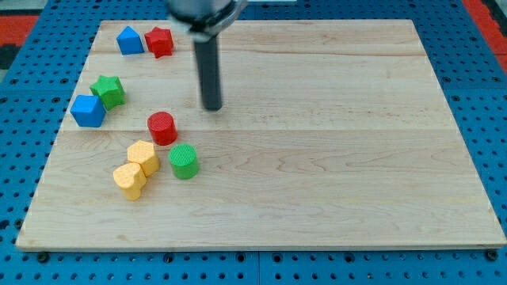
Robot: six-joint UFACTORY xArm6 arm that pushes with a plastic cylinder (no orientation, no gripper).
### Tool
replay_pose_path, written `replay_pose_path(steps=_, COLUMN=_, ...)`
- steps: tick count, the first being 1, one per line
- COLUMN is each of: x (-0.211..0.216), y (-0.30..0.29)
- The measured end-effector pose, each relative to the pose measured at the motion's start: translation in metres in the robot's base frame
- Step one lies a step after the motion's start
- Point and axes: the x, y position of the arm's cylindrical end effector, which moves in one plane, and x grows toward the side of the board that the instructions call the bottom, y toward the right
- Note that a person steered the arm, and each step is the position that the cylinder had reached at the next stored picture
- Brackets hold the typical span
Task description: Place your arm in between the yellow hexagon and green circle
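Yellow hexagon block of ridged plastic [143, 157] near the left of the wooden board [333, 158], a second yellow block [130, 180] touching it on the near-left. Green ridged cylinder, the green circle [184, 161], just right, slim gap between. Dark rod's tip [212, 108] farther back and right, so gap lies near-left of it. No jaws: bare rod, holding nothing.

This looks like a robot lab: a wooden table [317, 158] sits on a blue board full of holes [475, 95] (a pegboard).
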Motion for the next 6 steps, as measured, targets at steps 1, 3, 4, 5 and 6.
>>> replay_pose_path(steps=1, x=0.010, y=-0.024)
replay_pose_path(steps=3, x=0.120, y=0.122)
replay_pose_path(steps=4, x=0.183, y=0.027)
replay_pose_path(steps=5, x=0.143, y=-0.024)
replay_pose_path(steps=6, x=0.084, y=-0.034)
